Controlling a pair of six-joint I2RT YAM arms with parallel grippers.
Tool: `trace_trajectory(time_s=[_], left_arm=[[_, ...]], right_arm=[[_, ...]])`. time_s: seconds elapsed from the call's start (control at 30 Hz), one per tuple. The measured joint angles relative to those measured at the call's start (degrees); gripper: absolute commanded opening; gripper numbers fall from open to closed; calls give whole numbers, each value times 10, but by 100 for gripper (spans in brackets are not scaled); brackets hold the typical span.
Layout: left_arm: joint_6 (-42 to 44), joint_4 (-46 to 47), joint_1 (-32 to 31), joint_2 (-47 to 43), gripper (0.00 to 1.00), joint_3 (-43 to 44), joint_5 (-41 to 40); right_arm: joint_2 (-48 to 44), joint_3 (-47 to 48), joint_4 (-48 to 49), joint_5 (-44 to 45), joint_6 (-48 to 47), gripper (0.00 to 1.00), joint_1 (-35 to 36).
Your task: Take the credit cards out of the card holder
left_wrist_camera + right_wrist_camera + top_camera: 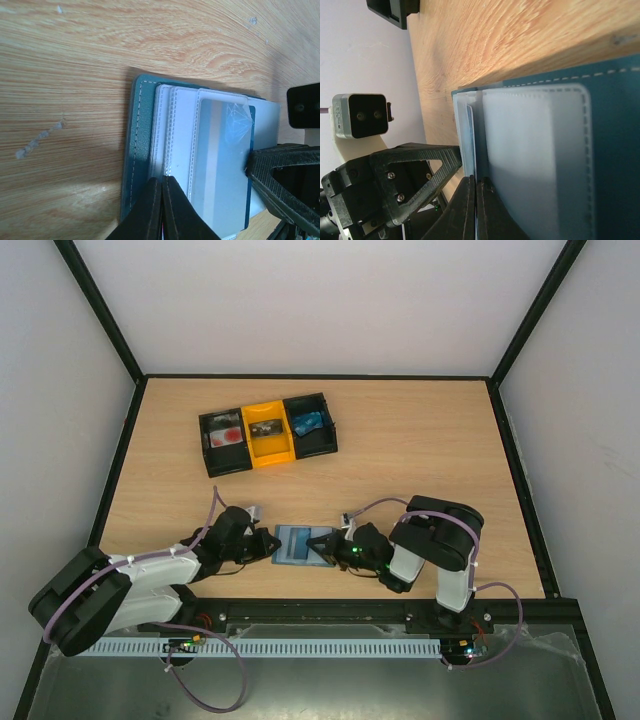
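Note:
The card holder (300, 545) lies open on the table between my two grippers, a slate-blue panel (137, 145) with clear card sleeves (182, 135). A blue credit card (225, 165) sits in the top sleeve, and its thin edge (469, 140) shows in the right wrist view. My left gripper (162, 179) is shut, its tips resting on the sleeves near the holder's left edge. My right gripper (475, 179) is shut, and that card's edge runs into its jaws near the holder's middle. One of its fingers (280, 175) shows in the left wrist view.
A black-and-yellow three-compartment tray (265, 432) with small items stands further back on the table, left of centre. White walls and a black frame enclose the table. Both arms (150, 575) (440, 540) reach in low from the near edge.

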Motion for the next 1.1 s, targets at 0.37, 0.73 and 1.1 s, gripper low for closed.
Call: trace_trajectory(time_s=[0.37,0.73,1.1], left_arm=[[-3,-1,0,-1,3,0,-2],[-3,-8,0,-7,3,0,-7],[-4,-19,0,-17,3,-5,-17]], right_arm=[[-28,-2,-28,3,-15,3,-2],[-97,27,-157,8,-103,2,-2],[-196,13,-264,49,-151,2,-7]])
